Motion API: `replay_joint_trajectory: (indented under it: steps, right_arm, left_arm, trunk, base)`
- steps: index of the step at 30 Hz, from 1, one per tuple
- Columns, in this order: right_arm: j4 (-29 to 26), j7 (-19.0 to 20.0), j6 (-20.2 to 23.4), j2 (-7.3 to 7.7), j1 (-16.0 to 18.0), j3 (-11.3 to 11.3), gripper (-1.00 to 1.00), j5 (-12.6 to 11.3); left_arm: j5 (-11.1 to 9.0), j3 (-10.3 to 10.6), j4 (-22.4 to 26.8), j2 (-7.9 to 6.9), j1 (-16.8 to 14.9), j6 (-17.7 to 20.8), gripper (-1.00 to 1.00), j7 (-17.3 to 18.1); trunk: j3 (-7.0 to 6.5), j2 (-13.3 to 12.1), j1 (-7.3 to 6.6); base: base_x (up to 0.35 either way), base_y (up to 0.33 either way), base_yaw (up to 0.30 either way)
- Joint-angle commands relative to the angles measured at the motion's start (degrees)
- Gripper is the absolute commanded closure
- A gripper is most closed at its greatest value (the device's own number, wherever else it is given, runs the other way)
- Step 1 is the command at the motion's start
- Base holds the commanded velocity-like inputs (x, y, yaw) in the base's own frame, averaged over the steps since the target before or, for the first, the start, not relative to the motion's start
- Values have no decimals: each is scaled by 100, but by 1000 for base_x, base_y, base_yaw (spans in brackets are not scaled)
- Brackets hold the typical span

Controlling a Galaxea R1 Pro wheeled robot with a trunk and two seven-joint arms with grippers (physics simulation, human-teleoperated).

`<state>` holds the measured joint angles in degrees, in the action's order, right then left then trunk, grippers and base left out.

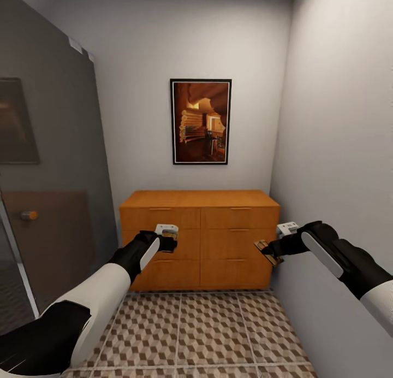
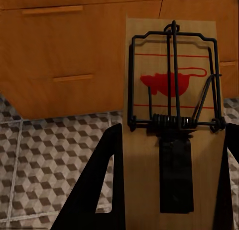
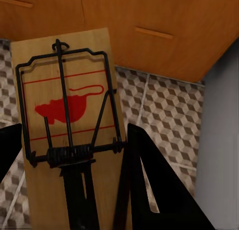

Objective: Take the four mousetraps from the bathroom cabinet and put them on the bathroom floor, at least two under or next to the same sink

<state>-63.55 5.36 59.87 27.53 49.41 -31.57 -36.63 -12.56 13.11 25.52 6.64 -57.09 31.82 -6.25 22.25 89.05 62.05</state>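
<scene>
1. Head view: I face the cabinet point(image 1: 199, 238), which stands against the far wall under a framed picture point(image 1: 201, 121), all drawers closed. My left claw point(image 1: 167, 239) is raised in front of the cabinet's left half and is clamped on a trap point(image 1: 170, 234), seen mostly edge-on. My right claw point(image 1: 268, 252) is held before the cabinet's right edge, near the right wall, and grips a second trap point(image 1: 264, 249). The cube-patterned floor point(image 1: 207, 334) lies below both arms. A grey panel point(image 1: 52, 203) stands to the left.

2. Left wrist view: the left trap point(image 2: 172, 115) sits between my dark fingers point(image 2: 99, 190), which press on its two long edges. Its board bears a red mouse print, a wire bar and a coil spring. Behind it are cabinet drawer fronts and floor tiles.

3. Right wrist view: the right trap point(image 3: 69, 120) is pinched the same way between my fingers point(image 3: 149, 190), same print and spring. Cabinet, floor and wall show behind.
</scene>
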Motion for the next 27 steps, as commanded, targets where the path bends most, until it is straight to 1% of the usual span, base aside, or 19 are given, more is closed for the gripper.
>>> replay_joint_trajectory:
  steps: [1, 4, 8, 16, 18, 21, 24, 27]
  right_arm:
    - [-1, 45, 13, 1, 7, -9, 100, 50]
    - [-1, 48, 13, -1, 7, -13, 100, 60]
    - [-6, 63, 13, -2, 7, -16, 100, 140]
    - [-8, 80, 13, -7, 7, -21, 100, 145]
    - [-8, 73, 13, -34, 7, -23, 100, 144]
    - [0, 70, 13, -165, 7, -18, 100, 148]
    - [6, 70, 13, -253, 7, -17, 100, 153]
    - [8, 65, 13, -297, 7, -16, 100, 155]
  left_arm:
    - [-56, 43, 12, -5, -4, 25, 100, -60]
    - [-59, 43, 13, -5, -4, 25, 100, -60]
    - [-59, 42, 6, -5, -4, 26, 100, -60]
    - [-72, 35, -11, -14, -4, 33, 100, -60]
    - [-76, 35, -19, -22, -4, 34, 100, -60]
    - [-83, 34, -59, -32, -4, 29, 100, -62]
    - [-81, 34, -102, -56, -4, 24, 100, -63]
    - [-80, 34, -125, -81, -4, 22, 100, -61]
  trunk:
    - [7, 5, -3]
    - [7, 5, -3]
    - [7, 5, -3]
    - [7, 5, -3]
    - [7, 5, -3]
    - [7, 5, -3]
    - [7, 5, -3]
    - [7, 5, -3]
  base:
    - [-299, 0, 0]
    - [-321, 0, 0]
    - [-338, 0, 0]
    - [-345, 0, 0]
    - [-345, 0, 46]
    - [-345, 0, 177]
    - [-345, 0, 237]
    - [-345, 0, 260]
